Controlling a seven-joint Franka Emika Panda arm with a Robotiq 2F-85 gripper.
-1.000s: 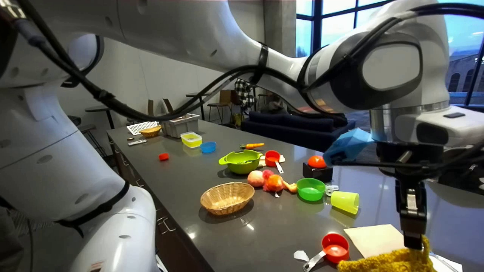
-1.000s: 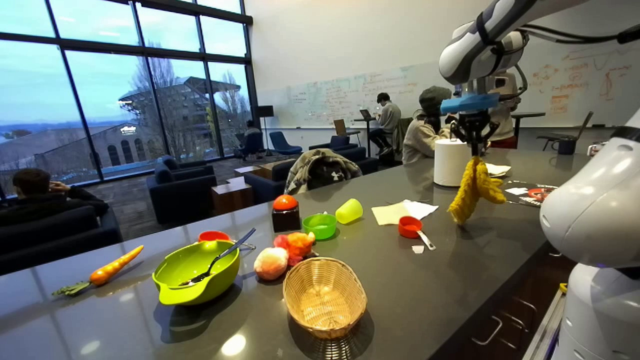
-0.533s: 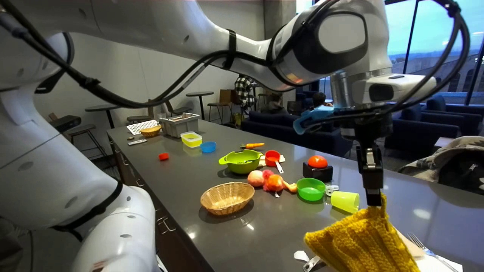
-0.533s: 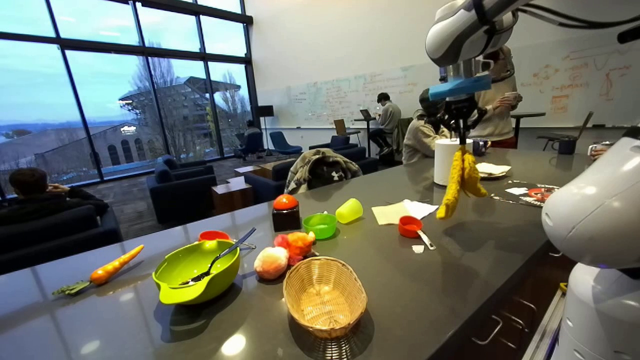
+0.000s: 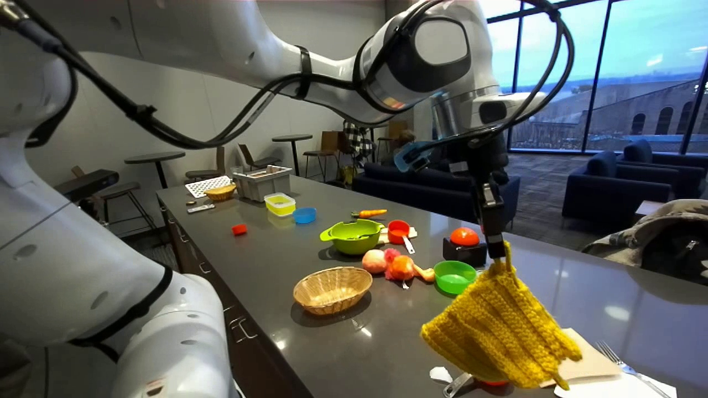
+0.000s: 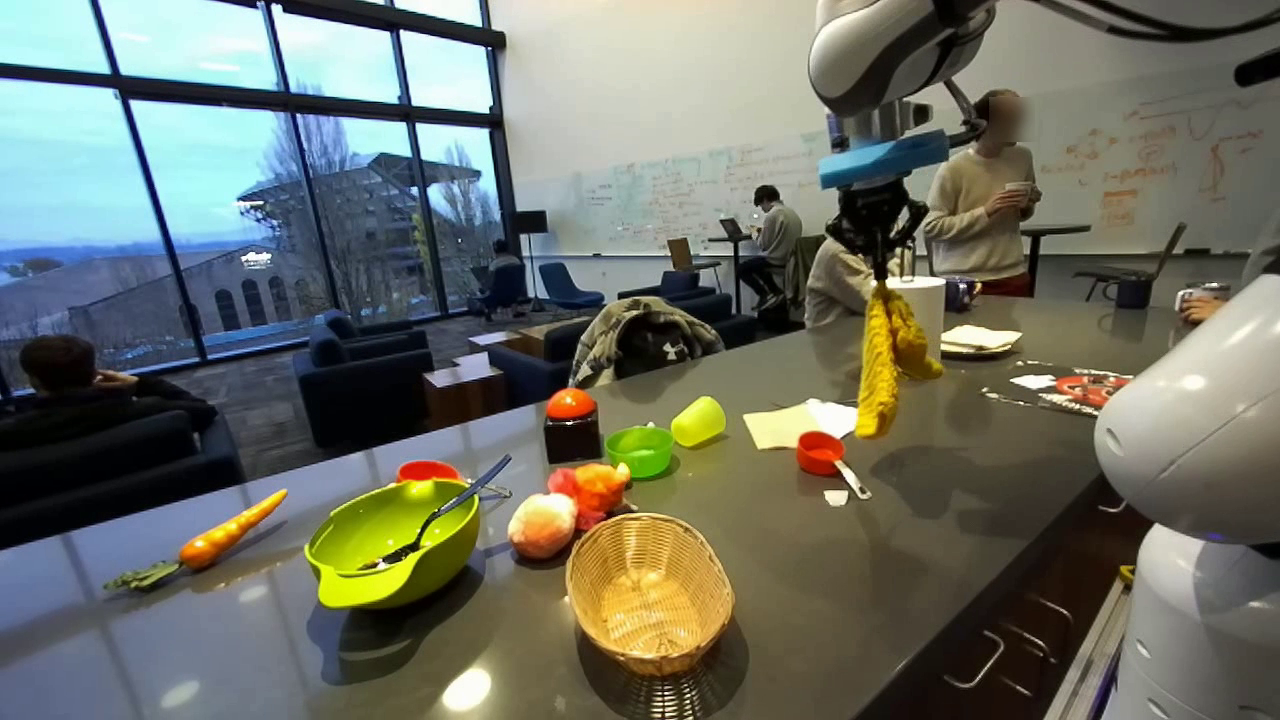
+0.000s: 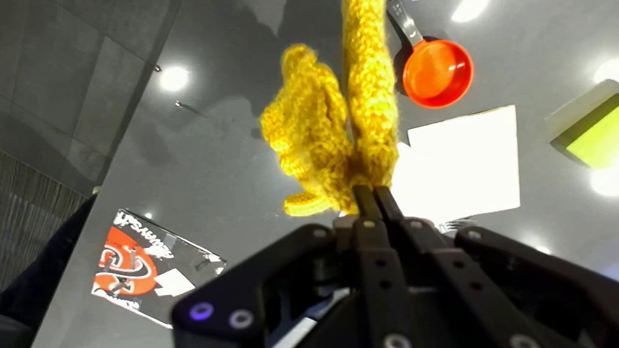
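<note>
Black two-finger gripper (image 7: 373, 191): fingers narrow, pinching the top corner of a mustard-yellow knitted cloth (image 5: 500, 326).
Cloth: hangs above the glossy grey counter (image 5: 387, 342); in the wrist view one flap points to twelve o'clock from the fingertips, the other between ten and eleven.
Round red plastic measuring cup with metal handle (image 7: 437, 72): at one o'clock from the fingertips in the wrist view.
Round green plastic bowl (image 5: 451, 282): between ten and eleven o'clock from the cloth in an exterior view.
Oval tan wicker basket (image 5: 332, 293): about nine o'clock there, well apart.
Corner grip: so small a pinch on soft knit could slip if a sudden jerk sets the cloth swinging.
Loose hem: carried too low, it could catch the cup's handle or drag the bowl.
</note>
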